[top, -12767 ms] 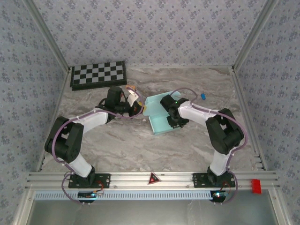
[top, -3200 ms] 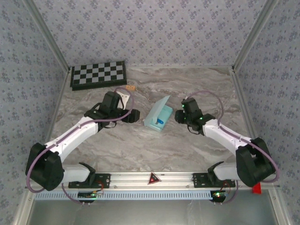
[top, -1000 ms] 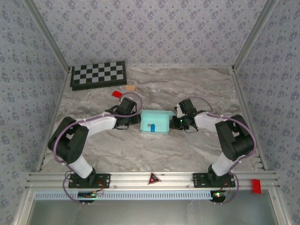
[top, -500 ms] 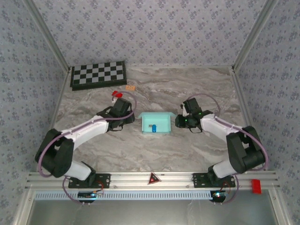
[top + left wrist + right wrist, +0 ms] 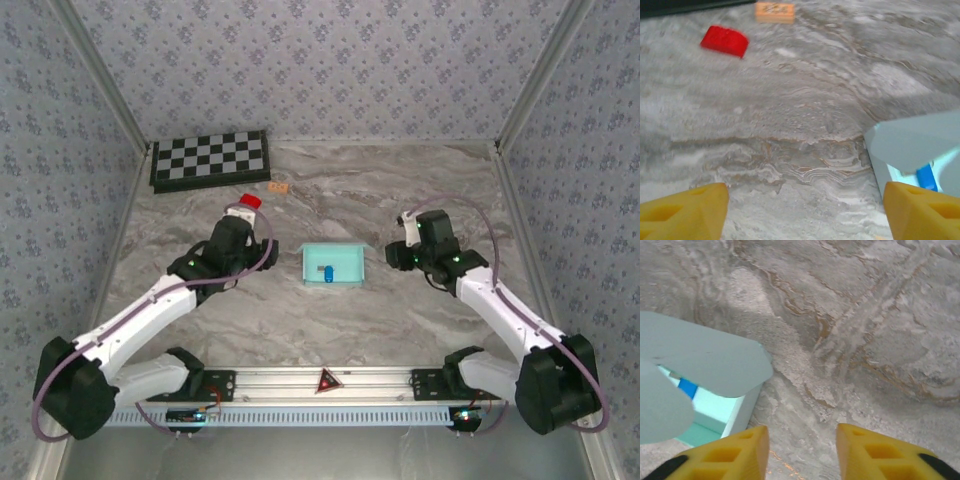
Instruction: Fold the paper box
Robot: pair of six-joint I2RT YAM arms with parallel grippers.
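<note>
Marble-patterned grey counter [image 5: 330,330] carries everything I can see from the overhead camera. The paper box [image 5: 332,266] sits near the middle of it, pale cyan, its top open, roughly square to the near edge. A small blue object [image 5: 326,271] lies inside on the box floor.

On my left wrist feed, the left tool [image 5: 802,212] has its yellow fingers [image 5: 682,210] spread wide at the two bottom corners, with nothing but bare counter between them; it is open and holds nothing. The box is at the right side of that feed, apart from the fingers, with one pale flap leaning over the opening and the blue object showing beneath it. A red block [image 5: 724,40] lies well beyond, up and to the left, and a small orange tag [image 5: 774,12] lies farther out again.

On my right wrist feed, the right tool [image 5: 802,455] also has its jaws parted, less widely, with only marble between the yellow fingers [image 5: 725,455]; it grips nothing. The box is up and to the left there, near the left finger but not touching it. Two loose flaps stand out from its side, one with rounded corners, and the blue object peeks from below them.

From overhead, the box lies between the two tools, clear of both. A black-and-white checkerboard [image 5: 210,157] rests at the far left corner, well apart from the box.
</note>
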